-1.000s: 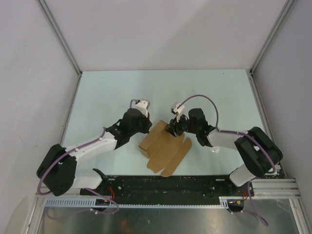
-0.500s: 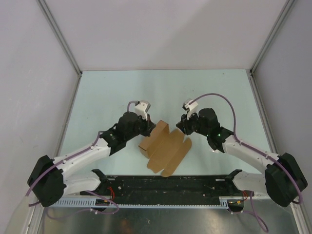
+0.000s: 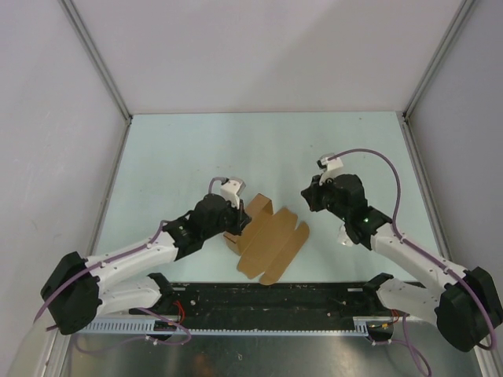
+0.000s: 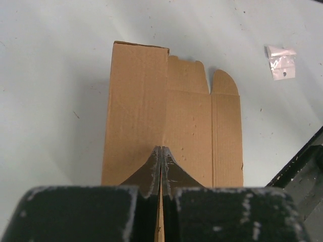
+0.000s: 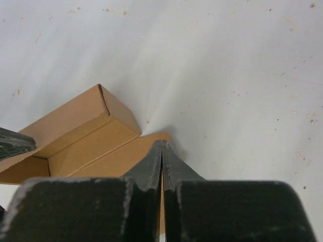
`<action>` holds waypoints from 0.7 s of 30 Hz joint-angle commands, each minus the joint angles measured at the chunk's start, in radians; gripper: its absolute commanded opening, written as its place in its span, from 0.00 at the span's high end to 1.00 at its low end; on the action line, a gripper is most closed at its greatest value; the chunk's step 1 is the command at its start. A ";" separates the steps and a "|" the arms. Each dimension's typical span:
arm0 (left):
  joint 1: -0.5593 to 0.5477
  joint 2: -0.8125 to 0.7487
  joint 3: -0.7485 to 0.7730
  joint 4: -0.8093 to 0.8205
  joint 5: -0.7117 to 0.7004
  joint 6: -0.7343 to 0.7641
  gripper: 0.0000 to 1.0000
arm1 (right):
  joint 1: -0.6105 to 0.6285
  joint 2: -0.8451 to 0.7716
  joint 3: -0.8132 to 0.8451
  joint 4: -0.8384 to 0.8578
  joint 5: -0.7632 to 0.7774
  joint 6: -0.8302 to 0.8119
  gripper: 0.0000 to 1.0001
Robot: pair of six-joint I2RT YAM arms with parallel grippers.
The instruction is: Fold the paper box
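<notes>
The paper box (image 3: 271, 239) is a brown cardboard sheet lying partly folded on the table, its far-left panel raised into a wall. My left gripper (image 3: 238, 218) is shut, with its tips over a fold line beside the raised panel (image 4: 136, 111). Whether it touches the cardboard I cannot tell. In the left wrist view the left gripper (image 4: 162, 149) has nothing between its fingers, and the paper box (image 4: 202, 131) shows rounded tabs at its far end. My right gripper (image 3: 307, 196) is shut and empty, up and to the right of the sheet. In its own view the right gripper (image 5: 162, 143) hangs over a corner of the paper box (image 5: 86, 141).
A small clear plastic bag (image 4: 280, 61) lies on the table right of the box, also visible as a small bag (image 3: 344, 234) by the right arm. A black rail (image 3: 267, 298) runs along the near edge. Walls close in the left, right and back.
My right gripper has closed and drawn back to the right, off the box. The left arm has shifted slightly down along the box's left panel, staying shut.
</notes>
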 commanded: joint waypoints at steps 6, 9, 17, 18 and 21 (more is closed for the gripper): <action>-0.008 0.041 -0.009 0.019 -0.023 -0.023 1.00 | -0.030 -0.073 -0.004 -0.046 0.039 0.067 0.92; -0.008 0.047 -0.016 0.019 -0.026 -0.024 1.00 | -0.046 -0.145 -0.071 0.008 0.023 0.086 0.76; -0.009 0.057 -0.023 0.020 -0.028 -0.028 1.00 | -0.149 -0.184 -0.122 0.073 -0.046 0.201 0.46; -0.009 0.058 -0.021 0.020 -0.028 -0.028 1.00 | -0.150 -0.184 -0.123 0.068 -0.038 0.216 0.46; -0.011 0.052 -0.023 0.020 -0.026 -0.028 1.00 | -0.150 -0.190 -0.123 0.036 -0.001 0.301 0.49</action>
